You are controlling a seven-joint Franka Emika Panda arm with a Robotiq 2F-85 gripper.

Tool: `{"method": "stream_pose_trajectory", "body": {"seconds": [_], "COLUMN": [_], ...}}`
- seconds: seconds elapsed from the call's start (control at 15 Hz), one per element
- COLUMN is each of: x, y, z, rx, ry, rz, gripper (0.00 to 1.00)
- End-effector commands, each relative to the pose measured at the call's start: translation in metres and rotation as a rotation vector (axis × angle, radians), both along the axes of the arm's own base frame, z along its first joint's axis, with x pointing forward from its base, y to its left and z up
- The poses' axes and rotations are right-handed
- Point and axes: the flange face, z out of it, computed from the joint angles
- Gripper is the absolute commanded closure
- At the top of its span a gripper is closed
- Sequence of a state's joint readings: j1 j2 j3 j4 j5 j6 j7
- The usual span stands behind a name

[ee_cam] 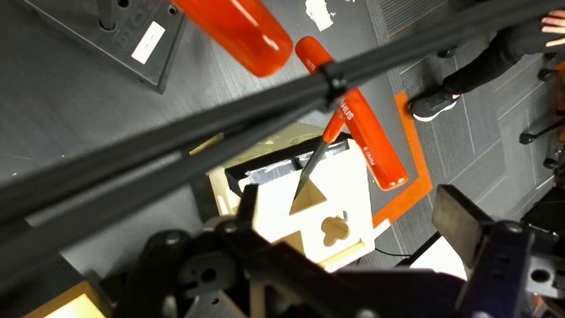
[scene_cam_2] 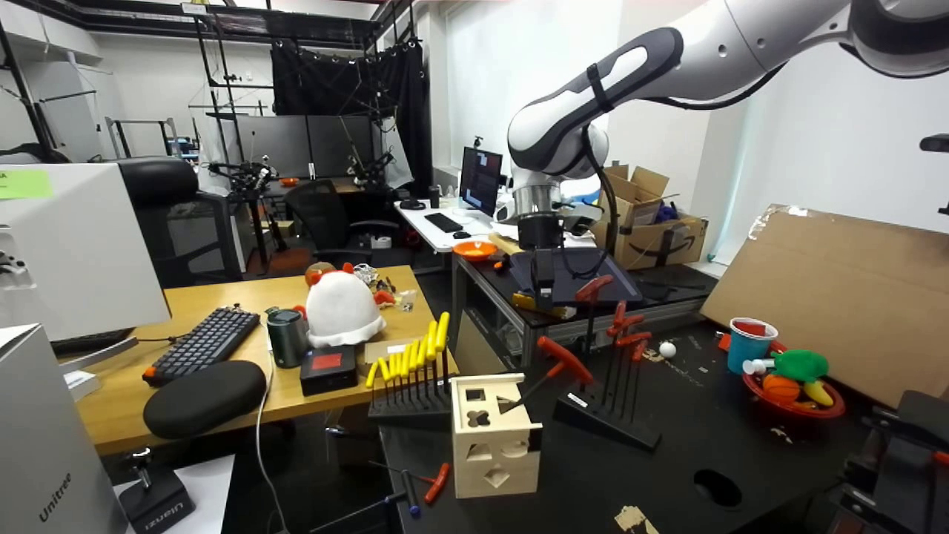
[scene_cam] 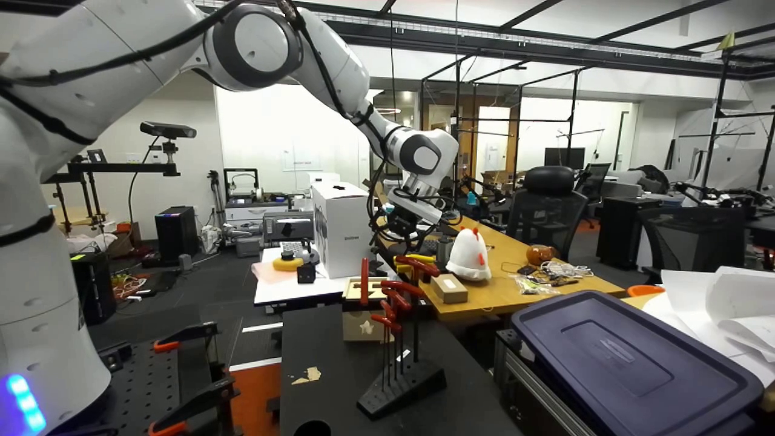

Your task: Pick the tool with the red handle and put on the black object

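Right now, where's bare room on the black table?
Bare patches lie between the black tool stand and red bowl, and between the wooden box and round hole. Crowded around the box: red-handled tool leaning out, yellow-handled set nearby.

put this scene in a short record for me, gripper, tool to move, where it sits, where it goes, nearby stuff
gripper: black two-finger gripper, open, holding nothing
tool: red T-handled tool with a dark metal shaft
tool position: tilted, shaft running into the triangular top hole of a pale wooden box
likely destination: black wedge-shaped stand, bearing several upright red-handled tools
nearby: round red bowl; teal cup; yellow-handled tools in another black stand
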State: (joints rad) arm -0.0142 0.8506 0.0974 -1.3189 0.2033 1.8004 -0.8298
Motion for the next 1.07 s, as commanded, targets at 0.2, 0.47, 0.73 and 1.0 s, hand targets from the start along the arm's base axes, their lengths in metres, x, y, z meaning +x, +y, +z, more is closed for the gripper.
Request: {"method": "stream_pose_trajectory", "body": {"seconds": [0.2, 0.47, 0.73, 1.0], "x": [0.004, 0.004, 0.011, 0.016], "y": [0.0, -0.001, 0.007, 0.024], "z": [-0.003, -0.003, -0.003, 0.017], "rx": [-0.001, -0.001, -0.007, -0.021], "ry": [0.006, 0.007, -0.042, -0.136], "rz": [-0.006, -0.006, -0.019, -0.019], "gripper": [0.0, 0.0, 0.0, 0.0]}}
